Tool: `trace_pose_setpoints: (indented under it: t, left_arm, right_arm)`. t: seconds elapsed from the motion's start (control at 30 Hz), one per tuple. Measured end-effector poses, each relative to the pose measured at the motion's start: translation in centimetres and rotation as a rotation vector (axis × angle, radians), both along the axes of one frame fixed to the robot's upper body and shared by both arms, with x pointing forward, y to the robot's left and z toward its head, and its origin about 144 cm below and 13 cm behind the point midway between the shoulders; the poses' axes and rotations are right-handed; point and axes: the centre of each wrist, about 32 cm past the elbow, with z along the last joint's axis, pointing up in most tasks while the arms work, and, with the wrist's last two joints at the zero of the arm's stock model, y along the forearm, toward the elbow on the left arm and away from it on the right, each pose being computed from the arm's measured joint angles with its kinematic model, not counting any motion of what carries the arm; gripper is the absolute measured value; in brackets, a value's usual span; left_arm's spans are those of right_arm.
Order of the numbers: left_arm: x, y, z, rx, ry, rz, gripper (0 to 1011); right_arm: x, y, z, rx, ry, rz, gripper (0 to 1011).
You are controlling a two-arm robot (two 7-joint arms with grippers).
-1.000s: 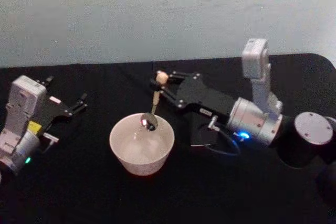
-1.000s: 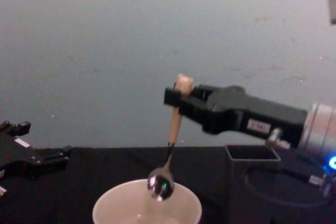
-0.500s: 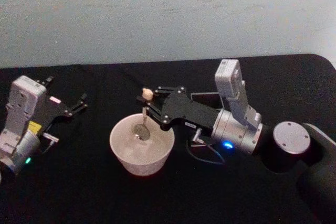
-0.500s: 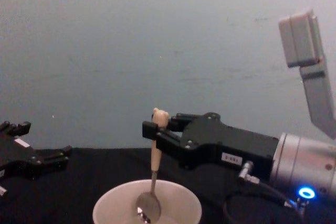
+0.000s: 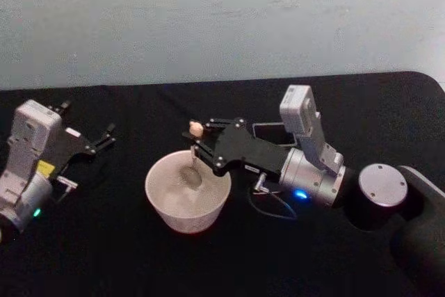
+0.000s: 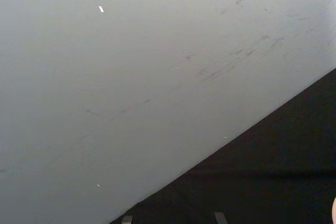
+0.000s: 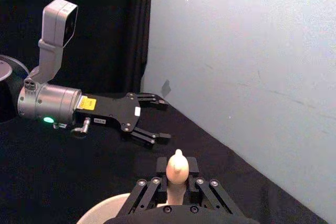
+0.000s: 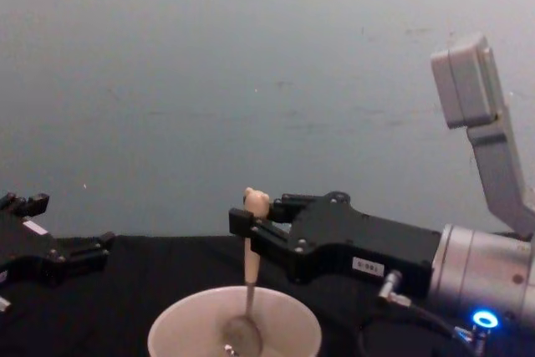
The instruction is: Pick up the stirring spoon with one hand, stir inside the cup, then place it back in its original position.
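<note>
Black table point(image 5: 229, 262) carries everything. Right gripper point(image 5: 198, 142) extends above cup point(image 5: 170, 210), jaws clamped on handle of stirring spoon point(image 5: 192, 166). Left gripper point(image 5: 106, 137) rests at table's left, jaws spread, well apart from cup. Dark square holder point(image 5: 268, 127) behind right gripper, partly hidden. Spoon upright, bowl inside cup.

This looks like a bare robot test lab or studio. A black-draped worktop point(image 5: 104, 255) stands against a plain, scuffed, pale grey wall point(image 5: 208, 19).
</note>
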Motion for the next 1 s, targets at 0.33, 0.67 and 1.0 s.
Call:
trace_pose_setpoints:
  t: [0.33,0.67,1.0]
  left_arm:
    - [0.0,0.0,0.0,0.0,0.0,0.0,1001]
    - [0.0,0.0,0.0,0.0,0.0,0.0,1001]
    - [0.0,0.0,0.0,0.0,0.0,0.0,1001]
  right_arm:
    - [-0.6,-1.1,0.1,-0.013,-0.002,-0.005,212]
    - [-1.9,-2.0,0.4,-0.012,-0.005,0.023,212]
    - [-2.6,-0.9,0.5,-0.016,0.0,0.072,211]
